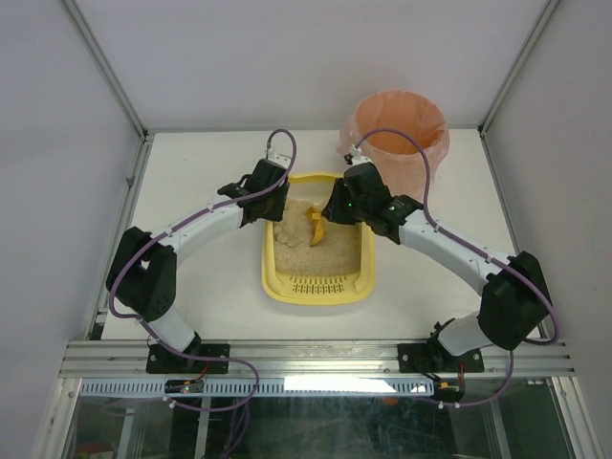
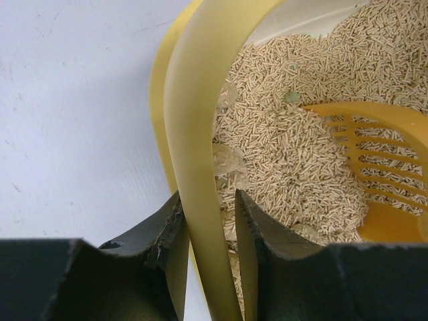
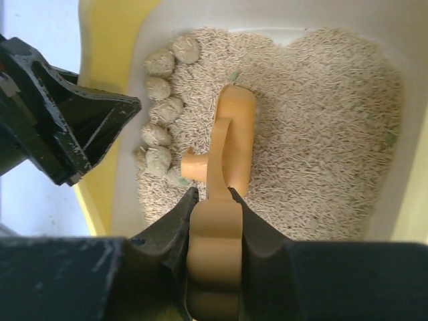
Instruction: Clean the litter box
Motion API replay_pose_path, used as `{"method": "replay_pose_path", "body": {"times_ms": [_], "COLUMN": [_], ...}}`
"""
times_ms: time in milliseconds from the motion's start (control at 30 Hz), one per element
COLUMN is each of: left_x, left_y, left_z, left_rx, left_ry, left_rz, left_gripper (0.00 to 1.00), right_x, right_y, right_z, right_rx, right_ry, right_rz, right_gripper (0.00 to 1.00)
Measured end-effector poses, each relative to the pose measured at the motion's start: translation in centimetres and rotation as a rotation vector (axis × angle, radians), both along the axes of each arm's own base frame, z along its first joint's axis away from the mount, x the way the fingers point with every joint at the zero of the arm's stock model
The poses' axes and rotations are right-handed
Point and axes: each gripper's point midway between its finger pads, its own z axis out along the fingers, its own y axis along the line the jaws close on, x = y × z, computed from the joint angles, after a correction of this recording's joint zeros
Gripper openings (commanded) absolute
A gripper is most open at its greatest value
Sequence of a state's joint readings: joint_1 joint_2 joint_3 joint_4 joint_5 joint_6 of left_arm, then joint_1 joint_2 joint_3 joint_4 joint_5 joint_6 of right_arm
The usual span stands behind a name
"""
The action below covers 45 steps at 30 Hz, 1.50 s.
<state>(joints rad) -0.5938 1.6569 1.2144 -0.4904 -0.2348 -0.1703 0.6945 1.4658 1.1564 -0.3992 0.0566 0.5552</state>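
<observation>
On the white table (image 1: 191, 182) the left gripper (image 1: 271, 208) is almost closed, its two fingers (image 2: 170, 234) pinching the left rim of the litter box (image 1: 316, 295). The box lies between both arms, grate end toward the bases. Round grey clumps (image 3: 159, 110) line its left inner wall. The right gripper (image 3: 214, 204) is closed tight on the handle of the orange scoop (image 3: 235, 127), which rests on the litter. From above, the box's far rim shows between the grippers. At the back right, a cable partly crosses the bagged bin (image 1: 402, 129).

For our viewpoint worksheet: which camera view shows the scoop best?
Right wrist: most of the scoop, handle in the right gripper. Left wrist shows only its slotted blade; the top view, a small orange bit.
</observation>
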Motion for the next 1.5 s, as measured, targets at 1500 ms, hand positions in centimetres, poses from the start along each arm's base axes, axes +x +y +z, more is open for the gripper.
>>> {"method": "replay_pose_path", "body": {"times_ms": [1500], "left_x": [0.4], "left_y": [0.6], "left_z": [0.0], "left_rx": [0.02], "left_ry": [-0.012], "left_rz": [0.014], "left_gripper": [0.0], "right_x": [-1.7], "right_y": [1.0], "right_z": [-0.8], "right_rx": [0.461], "right_ry": [0.062], "right_rz": [-0.201], "right_gripper": [0.0]}}
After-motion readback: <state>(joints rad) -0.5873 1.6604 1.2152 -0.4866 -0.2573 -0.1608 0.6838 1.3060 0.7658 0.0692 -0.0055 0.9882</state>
